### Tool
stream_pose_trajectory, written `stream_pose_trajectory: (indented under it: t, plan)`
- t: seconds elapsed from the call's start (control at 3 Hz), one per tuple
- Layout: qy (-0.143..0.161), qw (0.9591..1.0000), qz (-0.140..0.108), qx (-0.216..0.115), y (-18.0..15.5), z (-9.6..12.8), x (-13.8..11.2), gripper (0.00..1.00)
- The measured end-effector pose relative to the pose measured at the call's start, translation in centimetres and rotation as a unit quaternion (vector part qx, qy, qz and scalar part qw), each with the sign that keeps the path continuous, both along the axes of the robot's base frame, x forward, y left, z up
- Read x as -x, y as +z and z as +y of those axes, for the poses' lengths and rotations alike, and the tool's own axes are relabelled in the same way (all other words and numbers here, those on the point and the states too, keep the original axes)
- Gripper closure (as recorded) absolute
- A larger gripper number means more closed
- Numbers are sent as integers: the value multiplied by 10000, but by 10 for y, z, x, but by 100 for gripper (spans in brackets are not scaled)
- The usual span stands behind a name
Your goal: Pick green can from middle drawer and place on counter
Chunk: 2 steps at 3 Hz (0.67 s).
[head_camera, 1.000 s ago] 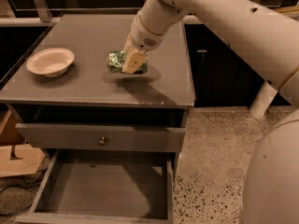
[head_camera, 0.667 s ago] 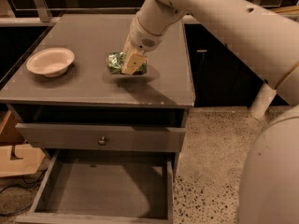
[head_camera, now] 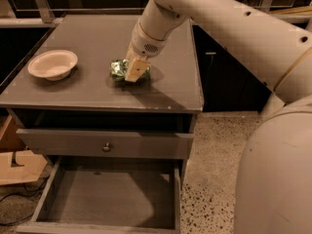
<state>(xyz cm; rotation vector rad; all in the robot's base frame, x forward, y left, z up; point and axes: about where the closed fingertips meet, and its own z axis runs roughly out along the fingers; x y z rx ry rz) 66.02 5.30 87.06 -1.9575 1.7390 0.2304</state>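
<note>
The green can [head_camera: 117, 68] lies on the grey counter [head_camera: 97, 38], right of its middle. My gripper [head_camera: 136, 72] comes down from the big cream arm and is shut on the can, with one tan finger across the can's front. The can rests on or just above the counter top. The middle drawer [head_camera: 112, 199] is pulled out at the bottom of the view, and its grey floor is bare.
A cream round bowl [head_camera: 52, 64] sits on the counter's left side. A shut drawer front with a small round knob [head_camera: 106, 147] is above the open drawer. My robot's body [head_camera: 278, 179] fills the right. A cardboard box [head_camera: 19, 165] stands on the floor at left.
</note>
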Motion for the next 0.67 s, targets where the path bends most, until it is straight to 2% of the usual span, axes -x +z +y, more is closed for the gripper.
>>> stream_pose_trajectory:
  t: [0.67]
  plan:
    - [74, 9998, 163, 13, -19, 13, -2, 100]
